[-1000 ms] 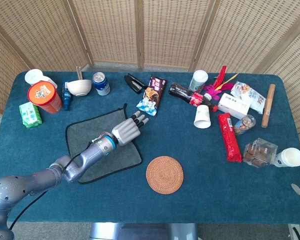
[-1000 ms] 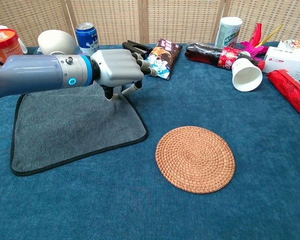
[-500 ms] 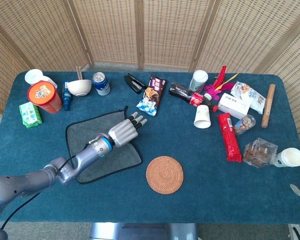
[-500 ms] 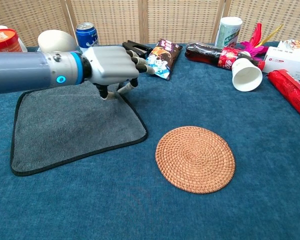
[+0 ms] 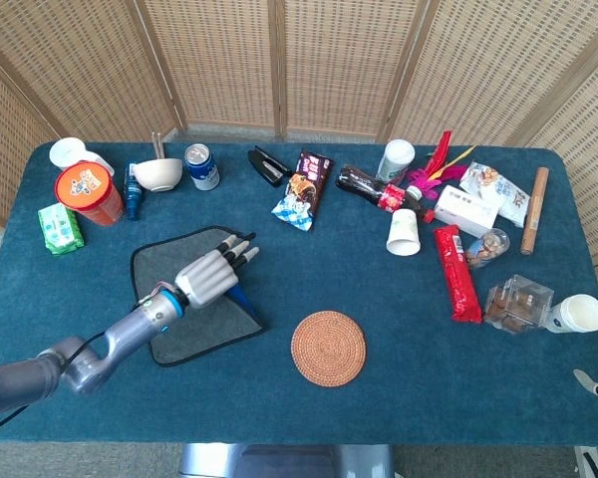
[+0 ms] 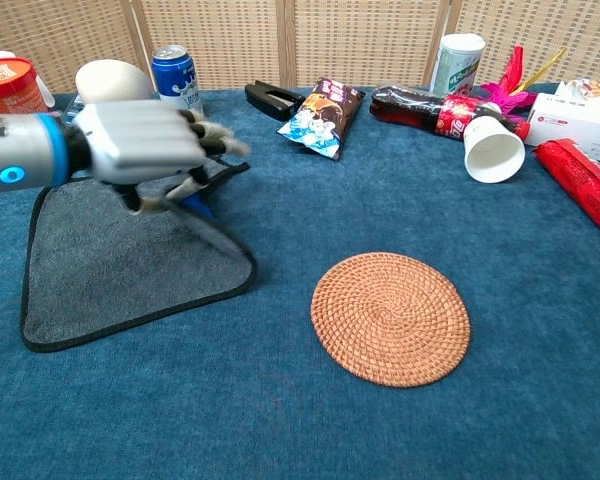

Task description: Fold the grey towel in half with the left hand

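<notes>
The grey towel [image 5: 155,265] [image 6: 100,270] with a black hem lies at the table's front left. The middle of its right edge is raised off the table and drawn over the towel, so the right edge slants up from the cloth. My left hand [image 5: 211,274] [image 6: 140,142] pinches that raised edge from above, its other fingers pointing right. Under the lifted flap something bright blue shows. At the lower right edge of the head view only a sliver of my right hand [image 5: 596,385] shows; its fingers cannot be made out.
A woven round coaster [image 5: 328,347] [image 6: 390,317] lies just right of the towel. Behind the towel stand a soda can [image 5: 201,166] [image 6: 174,72], a white bowl [image 5: 157,174], an orange tub [image 5: 88,192] and a snack bag [image 5: 302,189] [image 6: 320,105]. Cups, bottle and packets crowd the right side.
My left hand has moved left and up, taking the middle of the towel's right edge with it. The towel's right edge has come off the table and the cloth now looks narrower.
</notes>
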`<state>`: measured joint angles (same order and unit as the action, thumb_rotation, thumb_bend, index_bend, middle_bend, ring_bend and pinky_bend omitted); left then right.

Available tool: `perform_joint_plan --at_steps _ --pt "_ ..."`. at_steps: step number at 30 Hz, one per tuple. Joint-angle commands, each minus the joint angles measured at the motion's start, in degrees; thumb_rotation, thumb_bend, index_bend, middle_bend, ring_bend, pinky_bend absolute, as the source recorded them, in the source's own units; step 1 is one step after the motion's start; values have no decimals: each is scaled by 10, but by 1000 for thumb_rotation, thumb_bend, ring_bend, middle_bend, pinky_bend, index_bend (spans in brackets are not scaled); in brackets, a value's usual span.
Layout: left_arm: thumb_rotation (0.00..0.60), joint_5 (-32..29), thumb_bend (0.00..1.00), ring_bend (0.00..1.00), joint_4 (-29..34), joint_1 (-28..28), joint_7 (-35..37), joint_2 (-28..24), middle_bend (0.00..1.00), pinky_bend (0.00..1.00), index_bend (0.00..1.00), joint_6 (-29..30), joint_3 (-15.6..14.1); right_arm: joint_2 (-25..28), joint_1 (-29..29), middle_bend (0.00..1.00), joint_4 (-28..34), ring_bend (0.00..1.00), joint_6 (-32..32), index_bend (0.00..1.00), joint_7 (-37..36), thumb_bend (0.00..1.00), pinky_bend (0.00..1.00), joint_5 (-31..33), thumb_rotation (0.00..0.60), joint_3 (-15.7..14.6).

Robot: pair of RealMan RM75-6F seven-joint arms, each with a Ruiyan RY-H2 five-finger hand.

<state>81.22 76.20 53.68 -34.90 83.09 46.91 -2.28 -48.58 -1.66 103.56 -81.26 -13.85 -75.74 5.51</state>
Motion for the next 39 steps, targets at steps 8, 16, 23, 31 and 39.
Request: perform_joint_plan --at_steps 8,16,23,31,39 --pt "600 30 474 0 11 -59 32 -21 0 138 601 43 -43 1 2 0 0 0 5 0 0 0 0 -3 600 -3" --pt "600 38 473 0 -4 -85 52 -25 0 138 601 55 -50 1 4 0 0 0 8 0 -2 0 0 -3 600 -4" --pt "600 42 473 0 -14 -97 66 -28 0 139 601 59 -50 0 5 0 0 0 9 0 0 0 0 -1 600 -4" --pt "600 54 472 0 -17 -105 80 -38 0 140 601 67 -45 -1 5 0 0 0 9 0 3 0 0 -2 600 -5" --pt "600 62 473 0 -20 -114 86 -45 0 141 601 66 -46 -1 5 0 2 0 6 0 5 0 0 -2 600 -6"
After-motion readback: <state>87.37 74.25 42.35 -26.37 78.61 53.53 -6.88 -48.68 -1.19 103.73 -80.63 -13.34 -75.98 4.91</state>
